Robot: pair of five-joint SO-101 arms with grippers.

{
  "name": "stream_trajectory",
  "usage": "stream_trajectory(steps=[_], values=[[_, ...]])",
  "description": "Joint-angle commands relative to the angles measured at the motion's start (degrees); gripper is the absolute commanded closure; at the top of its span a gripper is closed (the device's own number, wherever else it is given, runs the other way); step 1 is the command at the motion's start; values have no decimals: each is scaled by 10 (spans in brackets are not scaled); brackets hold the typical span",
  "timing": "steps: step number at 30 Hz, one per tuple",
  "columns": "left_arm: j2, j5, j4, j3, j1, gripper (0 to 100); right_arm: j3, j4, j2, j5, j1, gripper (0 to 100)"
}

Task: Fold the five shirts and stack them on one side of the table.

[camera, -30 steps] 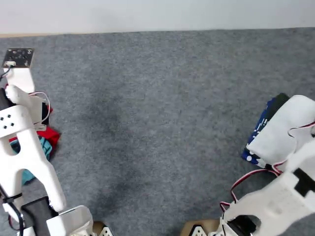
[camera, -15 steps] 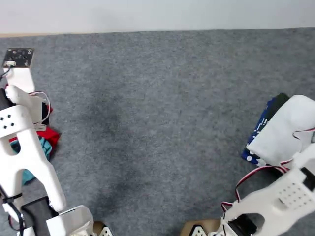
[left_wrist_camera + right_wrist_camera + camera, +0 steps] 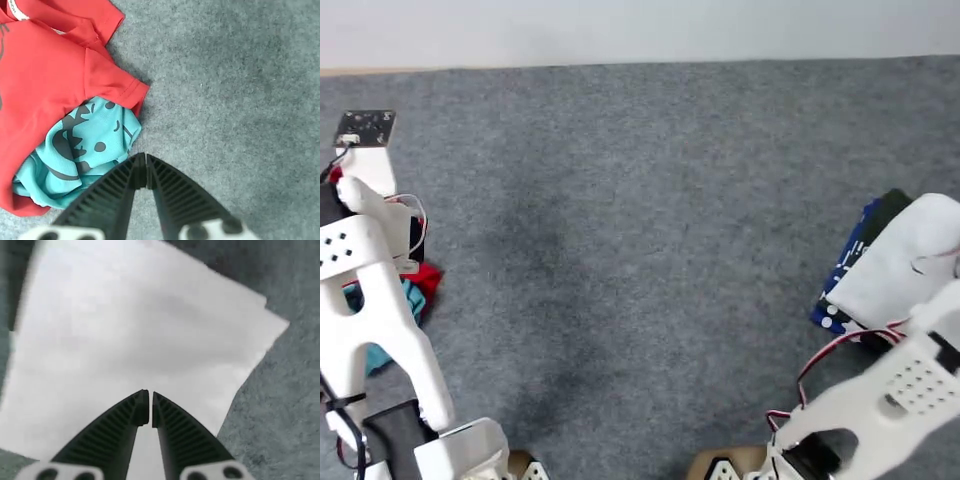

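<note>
A crumpled red shirt (image 3: 45, 75) lies over a teal printed shirt (image 3: 80, 150) at the table's left edge; both show as red (image 3: 423, 277) and teal (image 3: 412, 300) scraps beside the left arm. My left gripper (image 3: 145, 172) is shut, empty, hovering just above the edge of the teal shirt. At the right edge a folded white shirt (image 3: 900, 265) tops a stack with a blue patterned shirt (image 3: 845, 262) and a dark one (image 3: 890, 200) under it. My right gripper (image 3: 150, 410) is shut and empty above the white shirt (image 3: 135, 335).
The grey felt table cover (image 3: 640, 220) spreads wide between the two piles. A pale wall strip (image 3: 640, 30) runs along the far edge. The arm bases (image 3: 740, 465) stand at the near edge.
The right arm has moved only slightly, and its gripper has shut above the white shirt. The left arm has shifted slightly.
</note>
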Motion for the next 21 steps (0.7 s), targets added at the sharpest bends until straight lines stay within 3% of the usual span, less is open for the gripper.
stream_trajectory(steps=[1, 6, 14, 21], values=[[-9, -1, 11, -1, -2, 994, -35, 6, -61, 1, -60, 989], [-9, -1, 11, -1, -1, 994, -33, -64, -8, 0, -129, 989], [-9, -1, 11, -1, -1, 994, -38, -227, 144, 1, -138, 989], [-9, -1, 11, -1, -1, 994, -97, -117, 102, -5, -158, 989]])
